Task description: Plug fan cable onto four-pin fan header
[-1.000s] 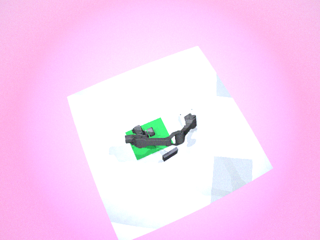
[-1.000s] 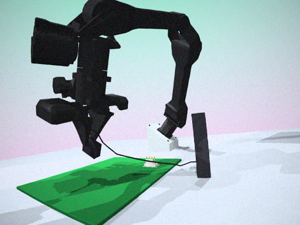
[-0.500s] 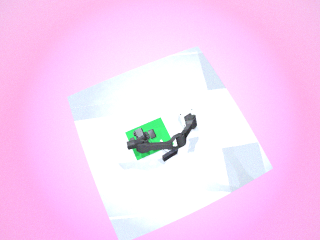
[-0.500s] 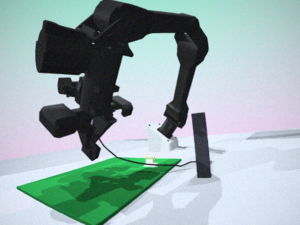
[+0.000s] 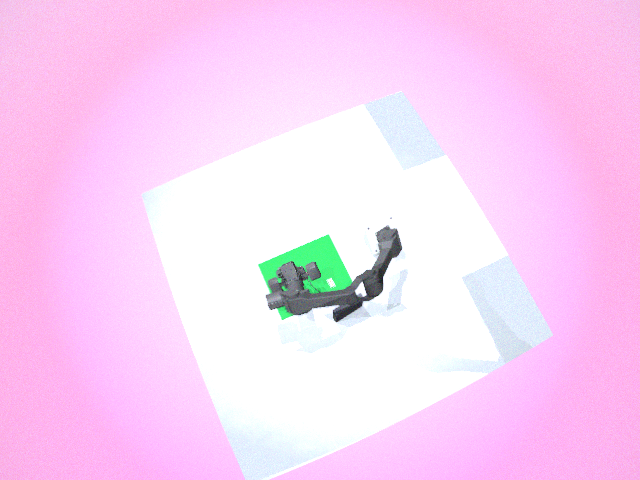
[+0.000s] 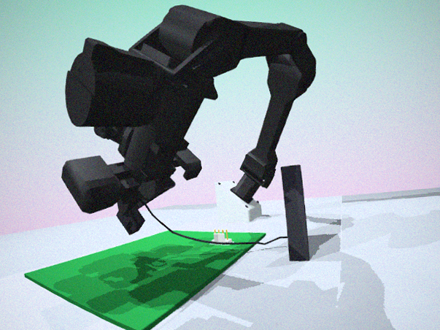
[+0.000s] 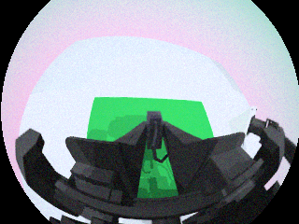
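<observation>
The green board (image 5: 305, 250) (image 6: 66, 273) (image 7: 107, 106) lies flat. The white four-pin header (image 5: 330, 282) (image 6: 219, 237) stands near one board edge, its pins upright and bare; it is hidden in the wrist view. My gripper (image 6: 131, 211) (image 7: 153, 125) is shut on the dark plug (image 6: 130, 222) (image 7: 154, 116), holding it tilted above the board, away from the header. The arm hides the fingertips in the top view. The thin black cable (image 6: 189, 237) (image 7: 161, 161) sags from the plug, crosses in front of the header in the exterior view, and runs to the dark fan block.
The dark fan block (image 5: 347, 311) (image 6: 296, 213) stands upright beside the board edge nearest the header. The white arm base (image 5: 370, 241) (image 6: 224, 193) stands beyond the board. The arm arches over the board, and its shadows fall across it.
</observation>
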You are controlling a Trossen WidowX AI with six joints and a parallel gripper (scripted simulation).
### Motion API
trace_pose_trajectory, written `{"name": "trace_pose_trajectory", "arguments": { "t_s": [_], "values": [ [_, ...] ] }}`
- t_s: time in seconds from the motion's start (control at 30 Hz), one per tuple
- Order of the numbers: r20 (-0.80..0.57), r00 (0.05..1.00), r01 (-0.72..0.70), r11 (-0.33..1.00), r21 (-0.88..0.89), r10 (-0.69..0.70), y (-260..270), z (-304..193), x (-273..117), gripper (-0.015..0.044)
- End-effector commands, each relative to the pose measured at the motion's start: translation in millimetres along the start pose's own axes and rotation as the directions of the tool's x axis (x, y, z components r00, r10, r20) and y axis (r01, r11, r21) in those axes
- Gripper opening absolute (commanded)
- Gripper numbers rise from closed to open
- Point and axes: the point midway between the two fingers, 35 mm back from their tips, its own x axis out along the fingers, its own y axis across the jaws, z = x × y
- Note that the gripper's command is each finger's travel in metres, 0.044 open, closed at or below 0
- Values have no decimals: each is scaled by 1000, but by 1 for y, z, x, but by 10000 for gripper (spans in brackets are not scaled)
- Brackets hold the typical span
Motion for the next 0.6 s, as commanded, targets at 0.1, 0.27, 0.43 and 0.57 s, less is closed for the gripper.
{"name": "trace_pose_trajectory", "arguments": {
  "t_s": [0.1,0.27,0.43,0.57],
  "values": [
    [97,995,-10,1000,14,9,0,-2,-2,0],
    [168,986,-27,999,24,23,0,-3,-4,0],
    [236,971,-48,998,32,39,2,-4,-8,0],
    [289,956,-69,997,38,55,3,-6,-11,0]
  ]
}}
